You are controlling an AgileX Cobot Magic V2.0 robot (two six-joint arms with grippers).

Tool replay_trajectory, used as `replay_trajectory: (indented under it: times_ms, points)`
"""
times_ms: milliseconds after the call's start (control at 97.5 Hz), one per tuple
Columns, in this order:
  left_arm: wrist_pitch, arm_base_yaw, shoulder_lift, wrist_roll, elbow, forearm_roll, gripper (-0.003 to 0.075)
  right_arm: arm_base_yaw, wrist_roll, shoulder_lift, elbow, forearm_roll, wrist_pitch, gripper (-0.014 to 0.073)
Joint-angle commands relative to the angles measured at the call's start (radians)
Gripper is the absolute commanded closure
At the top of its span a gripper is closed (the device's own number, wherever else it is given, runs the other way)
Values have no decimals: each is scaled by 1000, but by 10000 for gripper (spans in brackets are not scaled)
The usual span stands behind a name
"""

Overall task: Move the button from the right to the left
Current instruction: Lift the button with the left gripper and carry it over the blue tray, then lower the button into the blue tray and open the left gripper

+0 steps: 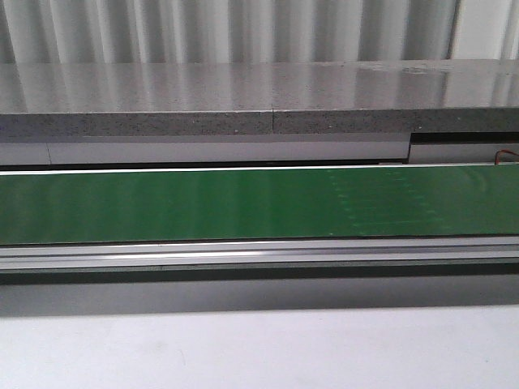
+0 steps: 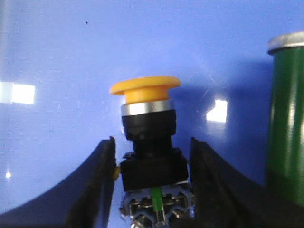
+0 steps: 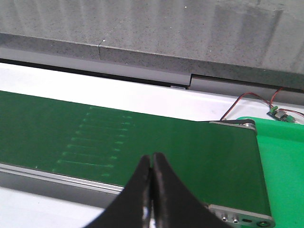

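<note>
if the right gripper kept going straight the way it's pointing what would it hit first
Probably the green conveyor belt: the shut right gripper points over it with nothing between. Depth is unclear; it might pass over toward the grey ledge.

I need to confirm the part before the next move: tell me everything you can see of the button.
The button shows only in the left wrist view. It has a glossy orange mushroom cap, a silver ring below it, a black collar and black blocky body, and a clear base with a green strip inside. It stands upright between the left pincer fingers over a blue surface. Whether the fingers press it is unclear.
</note>
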Motion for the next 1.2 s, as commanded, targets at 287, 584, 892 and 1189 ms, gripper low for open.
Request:
replay_trajectory:
  times_ms: [287,584,892,1189]
  points:
    - [-31,34,-45,88,-27,-12,713,0,-7,3,-25,10,-72,662]
    - [-2,95,-45,322,-27,-249,395,0,-7,3,-25,10,-72,662]
    - [15,100,-45,377,-27,-277,306,0,-7,3,-25,10,-72,662]
    - [17,113,-45,380,-27,-283,221,0,-7,3,-25,10,-72,662]
